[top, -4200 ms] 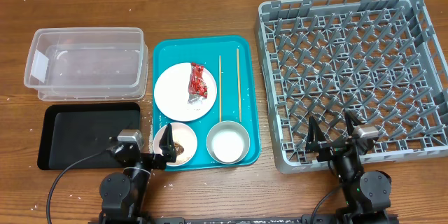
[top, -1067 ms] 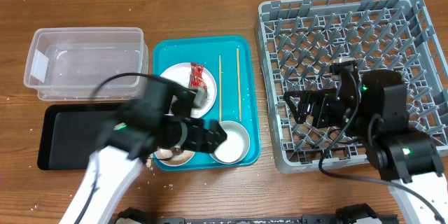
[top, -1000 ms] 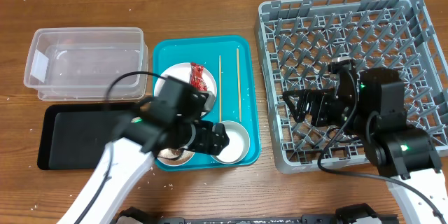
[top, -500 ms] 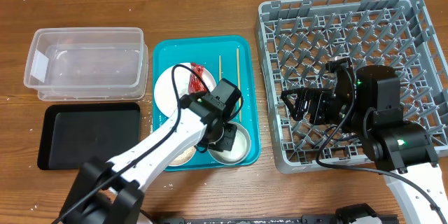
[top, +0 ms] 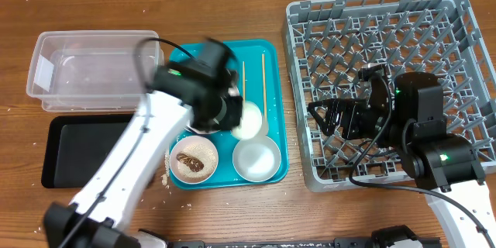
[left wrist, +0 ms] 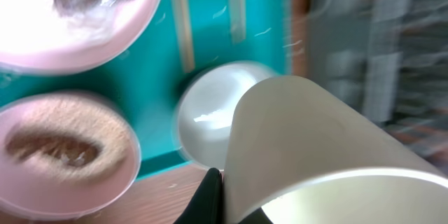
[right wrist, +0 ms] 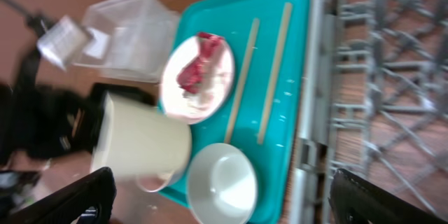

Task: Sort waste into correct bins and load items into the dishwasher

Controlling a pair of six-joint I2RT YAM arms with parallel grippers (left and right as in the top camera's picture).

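The left gripper [top: 229, 113] is clenched on the cup [top: 249, 121]. The cup is held above the teal tray [top: 180, 54], and its side wall fills the lower right of the left wrist view. It is seen from the right wrist as a pale cylinder tipped away from upright.

The white bowl [top: 256, 157] is seen on the tray just below the held cup, on the side nearer the arm's base. The pink bowl [top: 194, 159] is set to the left of that bowl, still on the tray, and brown scraps [top: 194, 163] are seen inside it. The plate [right wrist: 198, 80] is largely covered by the left wrist in the overhead view. From the right wrist the red wrapper [right wrist: 198, 70] is seen lying on it. Two chopsticks [top: 263, 85] are laid side by side, apart, just beyond the cup.

The tub [top: 93, 70] and the black tray [top: 85, 151] are found off the teal tray, well to the left of the left gripper.

The right gripper [top: 322, 118] is spread wide and nothing is held in it. It is positioned over the left edge of the rack [top: 403, 39], and the teal tray lies to its left.
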